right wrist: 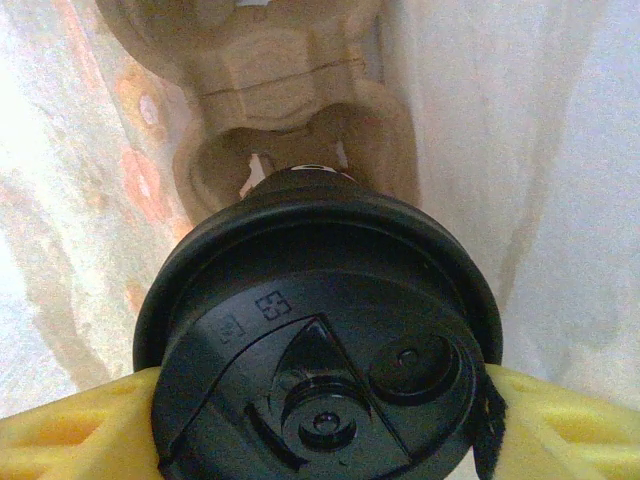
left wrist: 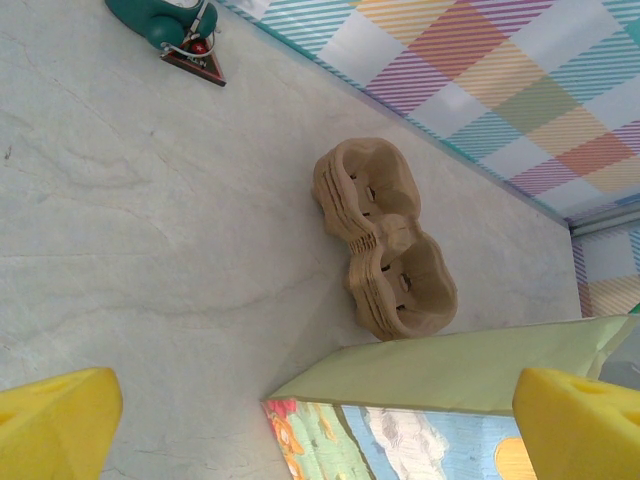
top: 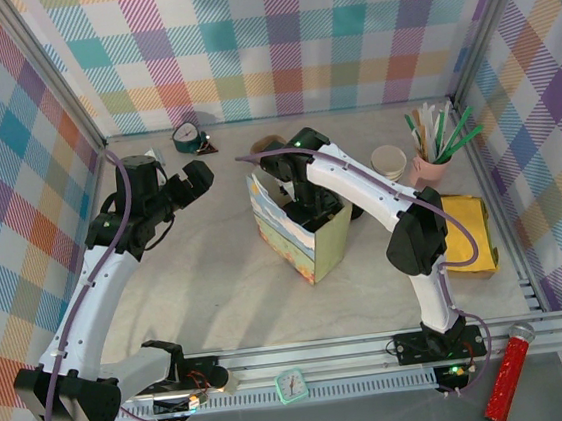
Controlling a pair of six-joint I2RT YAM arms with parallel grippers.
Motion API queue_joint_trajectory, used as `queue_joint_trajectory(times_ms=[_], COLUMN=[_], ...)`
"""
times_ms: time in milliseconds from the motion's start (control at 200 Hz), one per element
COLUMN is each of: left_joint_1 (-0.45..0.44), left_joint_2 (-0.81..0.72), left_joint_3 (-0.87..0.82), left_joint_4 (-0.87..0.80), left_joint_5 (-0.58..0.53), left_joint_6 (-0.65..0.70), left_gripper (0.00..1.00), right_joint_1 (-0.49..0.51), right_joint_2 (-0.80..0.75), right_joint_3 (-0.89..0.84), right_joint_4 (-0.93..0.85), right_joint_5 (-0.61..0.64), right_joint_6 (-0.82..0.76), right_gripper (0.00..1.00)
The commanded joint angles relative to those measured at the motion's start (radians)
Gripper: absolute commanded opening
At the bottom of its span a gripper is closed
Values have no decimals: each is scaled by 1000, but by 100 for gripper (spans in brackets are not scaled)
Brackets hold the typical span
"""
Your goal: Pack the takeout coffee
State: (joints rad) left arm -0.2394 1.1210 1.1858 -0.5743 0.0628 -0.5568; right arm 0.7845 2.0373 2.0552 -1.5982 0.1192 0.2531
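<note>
Overhead: pale, faintly veined tabletop (top: 219, 287), boxed in by pastel plaid walls (top: 273, 40). Down inside the paper bag (top: 310, 243), takeout coffee (right wrist: 320, 330) pinched at its black lid by the right gripper (right wrist: 320, 425), just above a pulp carrier (right wrist: 290, 90). Left gripper (left wrist: 320, 425) spread wide, holding nothing, near the bag. Small embossed marks on the lid, unreadable.

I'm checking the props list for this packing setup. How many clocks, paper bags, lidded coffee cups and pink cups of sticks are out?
Clocks: 2, one at the back, one on the near rail
Paper bag: 1
Lidded coffee cup: 1
Pink cup of sticks: 1
Total: 5
</note>
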Motion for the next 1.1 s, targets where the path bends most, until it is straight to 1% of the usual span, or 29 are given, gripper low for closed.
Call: queue_joint_trajectory(times_ms=[0, 1095], left_joint_1=[8, 8], left_joint_2=[-11, -3], left_joint_3=[8, 6], left_joint_4=[3, 8], left_joint_5=[15, 15], left_joint_6=[1, 3], left_gripper=[100, 100], right_joint_1=[-8, -13], right_joint_2=[0, 18], right_joint_3=[27, 65], right_joint_4=[-24, -36], right_joint_5=[-3, -3], right_joint_6=[-8, -15], right_gripper=[70, 70])
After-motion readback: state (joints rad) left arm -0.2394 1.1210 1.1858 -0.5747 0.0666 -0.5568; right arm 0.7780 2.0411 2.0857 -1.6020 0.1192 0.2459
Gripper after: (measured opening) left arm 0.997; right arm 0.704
